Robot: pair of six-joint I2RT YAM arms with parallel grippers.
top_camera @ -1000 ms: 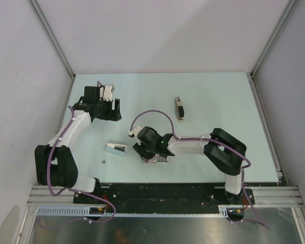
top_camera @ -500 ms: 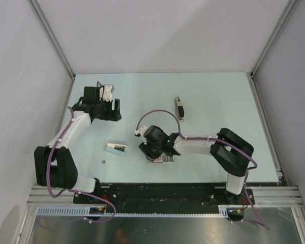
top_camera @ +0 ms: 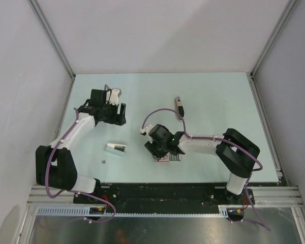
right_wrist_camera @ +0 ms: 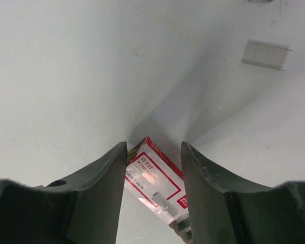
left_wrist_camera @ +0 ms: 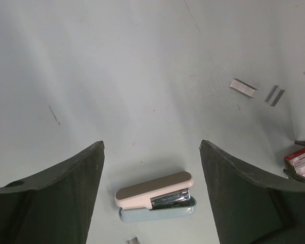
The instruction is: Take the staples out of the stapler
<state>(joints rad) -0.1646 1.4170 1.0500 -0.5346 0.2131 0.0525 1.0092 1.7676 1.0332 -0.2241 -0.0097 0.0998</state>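
The unloading looks barely begun, if begun at all. The stapler (top_camera: 180, 109), white with a pale teal base, lies flat on the tabletop (top_camera: 218, 96) toward the near left. It is apart from both grippers and neither touches it. It is too small in the overhead view to tell whether it is open or what it holds. A few loose staple strips (left_wrist_camera: 243, 87) lie on the tabletop, but where they come from cannot be told. Judging by this, grasping the stapler, opening it and emptying it are all yet to do.

The right arm reaches out low and leftward across the near middle of the tabletop. The right gripper (top_camera: 160, 152) points down at a small box (right_wrist_camera: 155, 178) with red and white print. Its fingers stand half closed, one on each side of the box, and seem to pinch it.

The left arm is bent up over the far left of the tabletop. The left gripper (top_camera: 108, 116) hangs above the surface, spread wide and empty. Its wrist view looks down on the white-and-teal stapler (left_wrist_camera: 155, 195) lying between and beyond the fingers.
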